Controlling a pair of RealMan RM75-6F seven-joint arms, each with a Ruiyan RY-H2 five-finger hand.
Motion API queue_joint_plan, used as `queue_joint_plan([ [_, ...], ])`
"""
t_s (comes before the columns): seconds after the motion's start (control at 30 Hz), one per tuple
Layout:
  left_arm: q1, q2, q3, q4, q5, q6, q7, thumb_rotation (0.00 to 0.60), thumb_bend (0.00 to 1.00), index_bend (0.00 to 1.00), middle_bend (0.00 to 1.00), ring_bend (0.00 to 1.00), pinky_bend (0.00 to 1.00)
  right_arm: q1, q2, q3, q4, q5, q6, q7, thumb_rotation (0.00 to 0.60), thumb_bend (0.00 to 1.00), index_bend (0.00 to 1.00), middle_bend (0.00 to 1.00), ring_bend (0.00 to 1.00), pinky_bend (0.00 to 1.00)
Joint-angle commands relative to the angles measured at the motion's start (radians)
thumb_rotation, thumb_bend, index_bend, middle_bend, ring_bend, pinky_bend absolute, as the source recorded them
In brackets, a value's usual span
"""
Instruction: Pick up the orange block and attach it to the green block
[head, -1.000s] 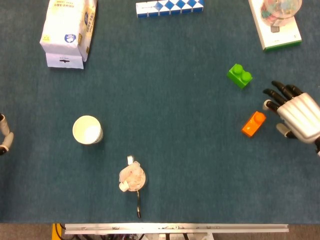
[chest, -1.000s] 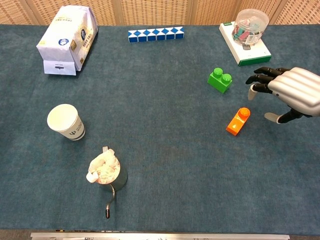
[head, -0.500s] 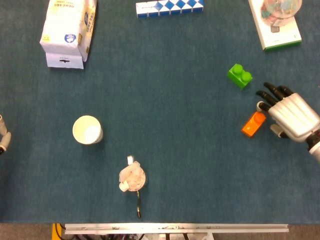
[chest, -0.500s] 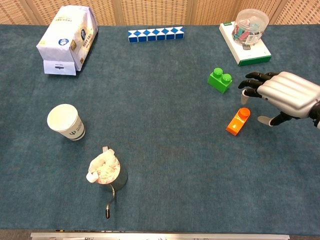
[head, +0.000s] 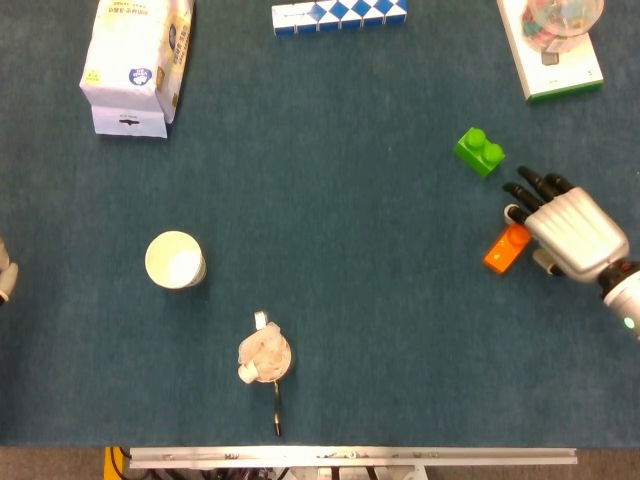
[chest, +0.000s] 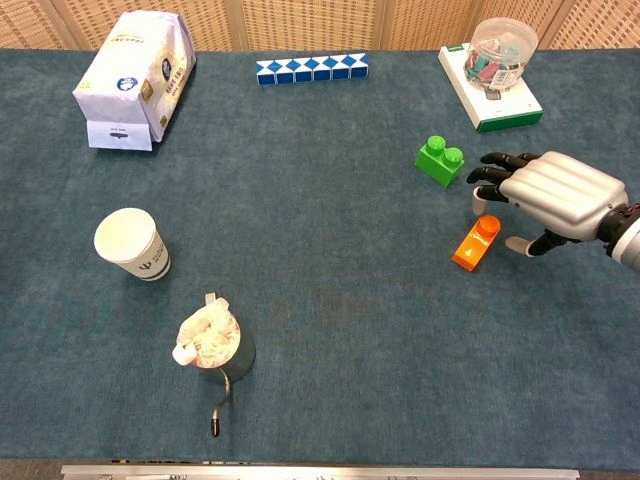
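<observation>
The orange block (head: 507, 247) lay flat on the blue surface (head: 340, 200), on the right side, and it had not moved during the last second; the green block (head: 479, 151) stood a little further away from the robot, near it but apart, also in the same place as before. What had changed was the right hand (head: 565, 228): a second ago it was well to the right of the orange block, and it had come in toward it, so that in the head view the dark fingertips (head: 524, 190) reached over the far end of the block, and in the chest view the hand (chest: 545, 195) stood just beside the block (chest: 477, 242). The fingers were apart and stretched forward, and the hand held nothing. I could not tell if a fingertip already touched the block. In my judgement this meant the approach was almost finished and the grasp not yet begun; the block must still be lifted and pressed on the green one (chest: 440, 160). The left hand (head: 5, 280) showed only a little at the left edge of the head view, and its state I could not tell. The paper cup (head: 175, 260) stood far to the left.
</observation>
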Motion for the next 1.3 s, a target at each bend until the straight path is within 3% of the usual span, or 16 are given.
queue_joint_plan([
  [0.03,0.0,0.0,-0.001,0.0,-0.001,-0.001,-0.002,0.6,0.57,0.57,0.51,0.4,0.61,0.004,-0.008,0.0,0.005,0.007,-0.005,-0.006,0.6,0.25,0.38,0.17,0.06,0.21],
  [0.63,0.004,0.009,-0.001,-0.007,0.002,0.004,-0.011,0.6,0.57,0.58,0.51,0.4,0.61,0.022,-0.048,-0.008,0.038,0.032,-0.021,-0.005,0.6,0.25,0.39,0.17,0.06,0.21],
  [1.07,0.006,0.012,-0.002,-0.007,0.0,0.003,-0.016,0.6,0.58,0.58,0.51,0.4,0.61,0.028,-0.068,-0.013,0.055,0.032,-0.012,0.003,0.6,0.25,0.57,0.17,0.06,0.21],
  [1.3,0.005,0.01,-0.003,-0.003,-0.004,-0.001,-0.017,0.6,0.58,0.58,0.51,0.4,0.61,0.023,-0.055,-0.018,0.037,0.019,0.009,0.028,0.6,0.25,0.59,0.17,0.06,0.21],
])
